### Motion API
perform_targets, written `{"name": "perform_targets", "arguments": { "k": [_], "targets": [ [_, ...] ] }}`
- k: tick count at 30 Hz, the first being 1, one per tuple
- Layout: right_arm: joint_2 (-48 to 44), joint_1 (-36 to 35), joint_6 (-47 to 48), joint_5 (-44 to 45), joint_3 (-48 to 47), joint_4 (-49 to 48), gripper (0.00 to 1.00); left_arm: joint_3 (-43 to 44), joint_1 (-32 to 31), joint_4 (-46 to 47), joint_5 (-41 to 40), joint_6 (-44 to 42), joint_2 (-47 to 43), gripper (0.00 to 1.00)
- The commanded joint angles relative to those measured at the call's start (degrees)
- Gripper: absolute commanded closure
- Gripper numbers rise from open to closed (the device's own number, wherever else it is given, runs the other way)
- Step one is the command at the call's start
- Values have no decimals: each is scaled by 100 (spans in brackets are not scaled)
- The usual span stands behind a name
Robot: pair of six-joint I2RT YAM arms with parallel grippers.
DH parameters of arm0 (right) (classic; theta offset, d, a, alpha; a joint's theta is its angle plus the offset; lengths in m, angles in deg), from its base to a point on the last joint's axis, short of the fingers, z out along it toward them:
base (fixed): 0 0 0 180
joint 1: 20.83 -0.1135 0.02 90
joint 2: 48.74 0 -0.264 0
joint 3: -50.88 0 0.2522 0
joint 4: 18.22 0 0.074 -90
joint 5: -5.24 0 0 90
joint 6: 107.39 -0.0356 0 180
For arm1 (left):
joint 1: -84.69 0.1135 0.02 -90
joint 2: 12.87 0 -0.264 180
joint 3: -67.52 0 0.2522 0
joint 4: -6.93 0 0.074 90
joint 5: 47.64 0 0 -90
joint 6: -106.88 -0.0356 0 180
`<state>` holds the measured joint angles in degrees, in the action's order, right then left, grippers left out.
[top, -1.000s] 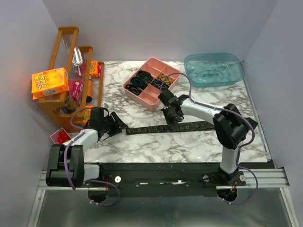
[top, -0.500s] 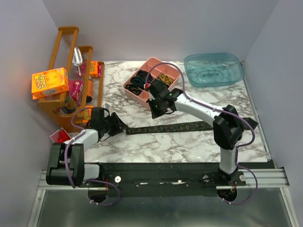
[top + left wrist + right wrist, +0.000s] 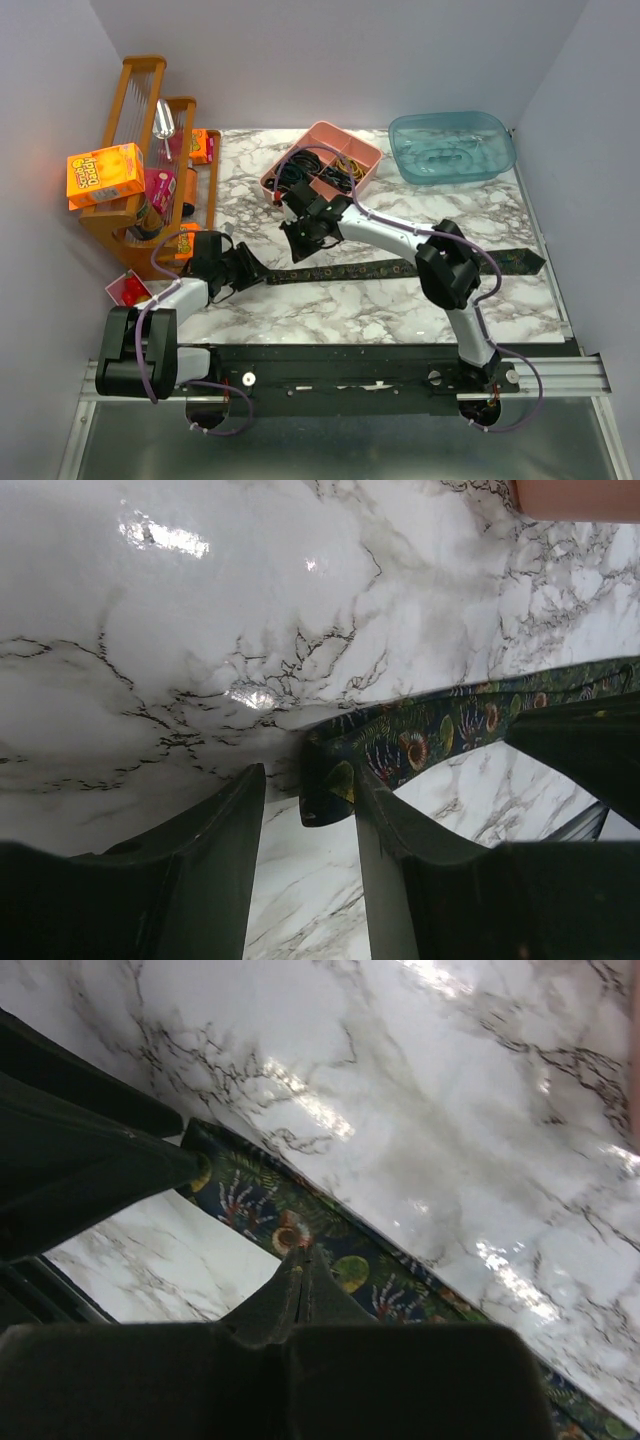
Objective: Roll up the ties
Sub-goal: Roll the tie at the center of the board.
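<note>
On the white marble table (image 3: 330, 310), the tie (image 3: 380, 270) lies flat; the wrist views show its end between the left gripper's (image 3: 306, 780) spread fingers and the right gripper's (image 3: 300, 1252) fingers pressed together just over it.

You're looking at a smooth, glossy marble-look surface (image 3: 150, 630) — glare spots show on it — and a matt, printed cloth tie (image 3: 450, 725).
</note>
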<state>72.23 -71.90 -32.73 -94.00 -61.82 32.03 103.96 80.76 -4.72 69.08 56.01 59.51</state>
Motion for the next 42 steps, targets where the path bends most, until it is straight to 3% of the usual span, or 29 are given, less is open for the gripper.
{"name": "perform_targets", "arguments": {
  "k": [1,11,26,29,33,42],
  "targets": [
    [445,-140,65,-333,-407,-116,99,-132,-82,-114,53,24,-66,53],
    [1051,-166,162,-553,-890,-81,99,-88,-117,-123,-44,7,-31,54],
    [1359,-158,74,-588,-767,-107,99,-167,-240,351,184,147,75,60],
    [1368,-167,57,-606,-803,-107,99,-158,-258,369,167,165,22,66],
    [1193,-167,39,-527,-697,-142,99,-106,-258,282,62,130,-13,83],
    [666,-167,13,-518,-249,-590,99,123,-258,-184,-184,-116,39,99]
  ]
}}
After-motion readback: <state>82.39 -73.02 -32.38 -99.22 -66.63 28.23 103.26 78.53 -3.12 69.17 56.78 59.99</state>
